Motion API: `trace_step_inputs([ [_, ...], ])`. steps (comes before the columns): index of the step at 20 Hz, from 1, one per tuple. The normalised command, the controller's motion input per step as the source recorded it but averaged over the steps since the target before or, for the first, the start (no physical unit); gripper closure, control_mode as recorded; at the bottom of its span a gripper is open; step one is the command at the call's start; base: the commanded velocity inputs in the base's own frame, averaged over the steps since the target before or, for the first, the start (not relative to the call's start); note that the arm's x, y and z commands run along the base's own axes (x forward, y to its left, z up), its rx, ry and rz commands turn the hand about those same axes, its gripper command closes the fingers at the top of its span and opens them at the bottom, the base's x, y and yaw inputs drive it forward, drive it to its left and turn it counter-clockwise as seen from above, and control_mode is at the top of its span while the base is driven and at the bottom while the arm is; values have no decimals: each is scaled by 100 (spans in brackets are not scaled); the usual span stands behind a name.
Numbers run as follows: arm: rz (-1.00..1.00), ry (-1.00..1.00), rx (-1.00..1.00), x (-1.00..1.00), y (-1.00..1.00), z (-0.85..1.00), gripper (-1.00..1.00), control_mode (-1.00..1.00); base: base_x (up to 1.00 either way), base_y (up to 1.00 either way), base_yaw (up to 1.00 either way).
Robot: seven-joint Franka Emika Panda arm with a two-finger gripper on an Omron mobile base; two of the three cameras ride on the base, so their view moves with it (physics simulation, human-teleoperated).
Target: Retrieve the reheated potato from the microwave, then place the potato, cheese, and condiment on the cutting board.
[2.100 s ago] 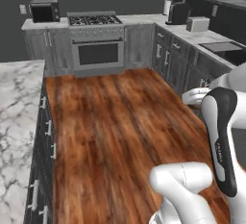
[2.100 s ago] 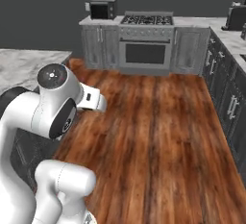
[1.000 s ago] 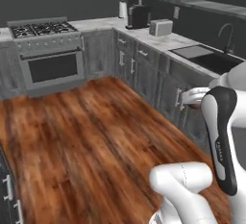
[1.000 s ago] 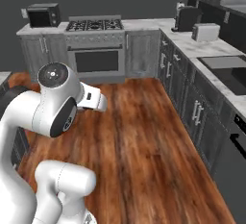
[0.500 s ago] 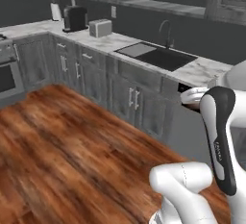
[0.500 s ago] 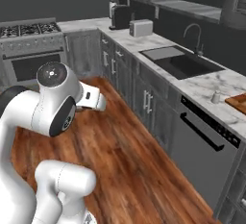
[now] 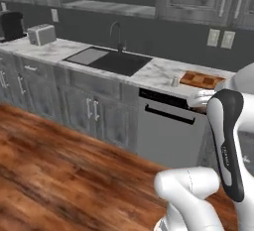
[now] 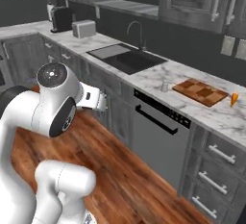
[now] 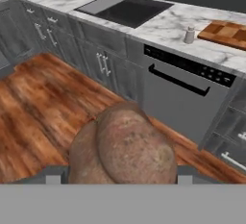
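The views have been swung from the stove wall to the sink counter, so the base is judged to be carrying the brown rough-skinned potato [image 9: 122, 146] towards the checkered wooden cutting board [image 8: 200, 92]. The small pale shaker bottle [image 8: 165, 86] stands left of the board. The potato is gripped between the jaws.

— Potato [image 9: 122, 146]: lower part hidden behind the gripper body at the bottom of the hand view; fingertips on either side of it, showing.
— Cutting board [image 9: 226, 31]: right end cropped by the hand view's edge. In the left base view, near corner [image 7: 201, 80] behind the arm.
— Condiment [image 8: 165, 86]: too small for cap detail.
— Small orange thing [image 8: 234, 98] past the board?
— Too small to identify.
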Motion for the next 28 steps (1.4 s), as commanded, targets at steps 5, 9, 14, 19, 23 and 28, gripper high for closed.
trace_step_inputs([
  [5, 0, 0, 0, 0, 0, 0, 100, 100, 43, -15, -46],
  [9, 0, 0, 0, 0, 0, 0, 100, 100, 60, -3, -36],
  [14, 0, 0, 0, 0, 0, 0, 100, 100, 74, 4, -24],
  [19, 0, 0, 0, 0, 0, 0, 100, 100, 76, 24, -25],
  [23, 0, 0, 0, 0, 0, 0, 100, 100, 66, 30, -31],
  [28, 0, 0, 0, 0, 0, 0, 100, 100, 63, 35, -32],
])
